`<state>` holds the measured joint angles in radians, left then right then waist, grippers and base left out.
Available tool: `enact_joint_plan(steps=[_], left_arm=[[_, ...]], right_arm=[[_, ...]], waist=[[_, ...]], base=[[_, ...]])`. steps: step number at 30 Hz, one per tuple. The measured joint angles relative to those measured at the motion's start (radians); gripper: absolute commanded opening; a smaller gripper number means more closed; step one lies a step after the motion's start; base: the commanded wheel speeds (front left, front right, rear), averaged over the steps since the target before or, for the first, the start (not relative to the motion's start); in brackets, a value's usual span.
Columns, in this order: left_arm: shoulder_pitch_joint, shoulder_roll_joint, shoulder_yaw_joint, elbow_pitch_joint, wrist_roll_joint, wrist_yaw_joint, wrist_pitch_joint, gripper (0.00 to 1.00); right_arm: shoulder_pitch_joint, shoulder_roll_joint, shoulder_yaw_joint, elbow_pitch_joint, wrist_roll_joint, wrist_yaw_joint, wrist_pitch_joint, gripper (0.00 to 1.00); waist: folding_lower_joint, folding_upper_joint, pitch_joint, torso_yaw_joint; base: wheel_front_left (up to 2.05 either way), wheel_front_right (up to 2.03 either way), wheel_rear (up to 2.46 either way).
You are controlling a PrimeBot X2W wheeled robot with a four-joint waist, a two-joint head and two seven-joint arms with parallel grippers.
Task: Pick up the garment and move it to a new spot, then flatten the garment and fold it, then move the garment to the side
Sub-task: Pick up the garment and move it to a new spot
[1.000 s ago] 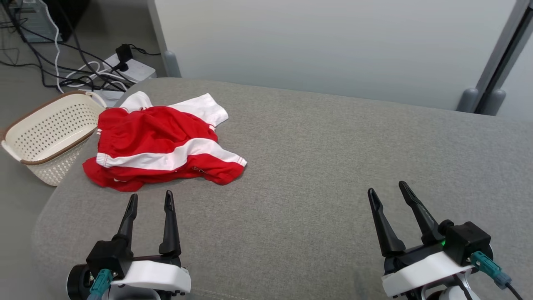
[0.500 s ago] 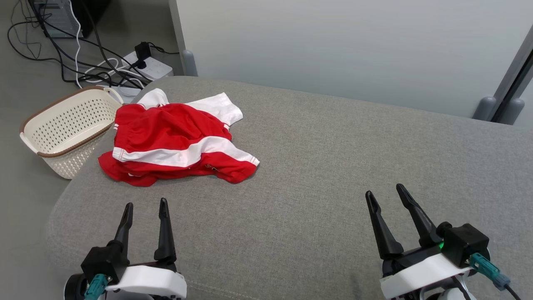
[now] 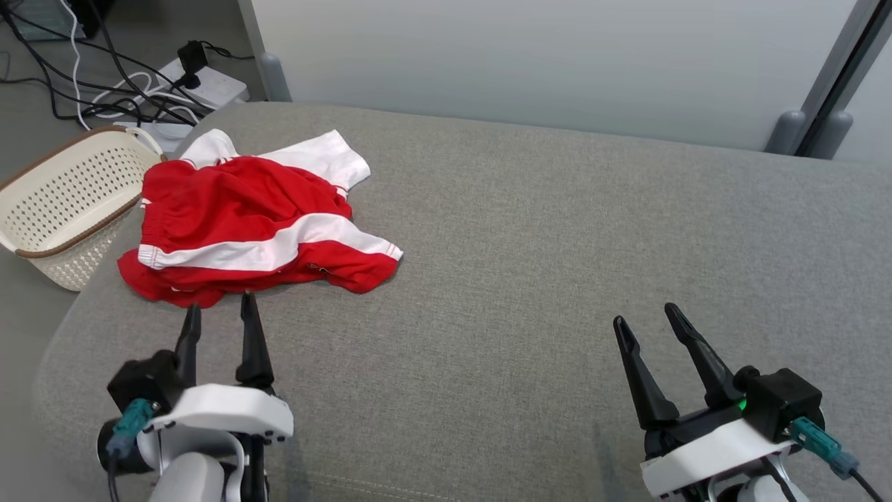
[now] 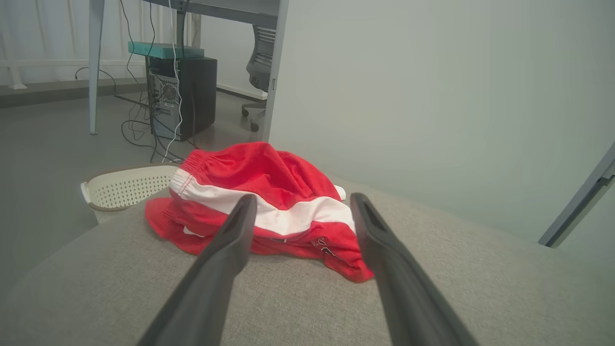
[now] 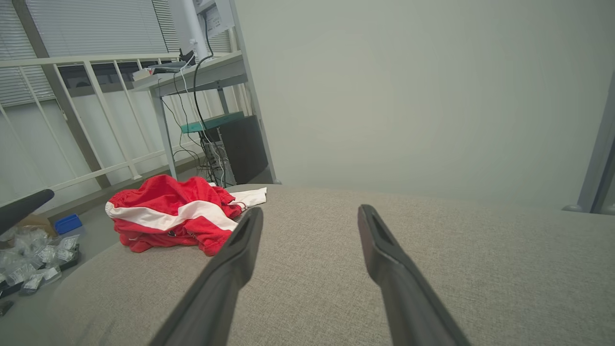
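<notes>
Looks to be the opening step: reaching for the crumpled red-and-white fabric garment [image 3: 251, 223], heaped at the far left corner of the grey upholstered surface [image 3: 523, 279], beside the cream perforated plastic basket [image 3: 63, 188]. Holding nothing: left gripper [image 3: 219, 303] spread, just short of the near hem; right gripper [image 3: 646, 314] spread too, well apart. Next, probably: easing forward onto a thick fold (not one loose hem), closing, lifting.

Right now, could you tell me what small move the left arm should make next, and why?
Probably ease the left gripper forward and down onto the near edge of the garment: its jaws stand open, tips close to the crumpled cloth, and the right gripper sits far off.
</notes>
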<state>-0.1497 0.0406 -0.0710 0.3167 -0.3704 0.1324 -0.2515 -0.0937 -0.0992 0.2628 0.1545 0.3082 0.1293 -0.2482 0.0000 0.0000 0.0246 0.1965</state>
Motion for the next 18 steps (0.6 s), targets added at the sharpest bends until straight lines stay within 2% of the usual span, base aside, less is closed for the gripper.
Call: enact_joint_plan(steps=[5, 18], left_arm=[[-0.109, -0.004, 0.054, 0.053, -0.114, -0.001, 0.0, 1.0], [-0.383, -0.018, 0.12, 0.24, -0.101, -0.012, -0.005, 1.0]], right_arm=[[-0.045, -0.025, -0.001, -0.012, 0.0, 0.0, 0.0, 1.0], [-0.164, -0.104, -0.001, -0.053, 0.004, 0.0, 0.0, 1.0]], waist=[[0.0, 0.0, 0.06, -0.023], [0.0, -0.0001, 0.282, -0.072]], base=[[0.0, 0.0, 0.0], [0.0, 0.0, 0.0]])
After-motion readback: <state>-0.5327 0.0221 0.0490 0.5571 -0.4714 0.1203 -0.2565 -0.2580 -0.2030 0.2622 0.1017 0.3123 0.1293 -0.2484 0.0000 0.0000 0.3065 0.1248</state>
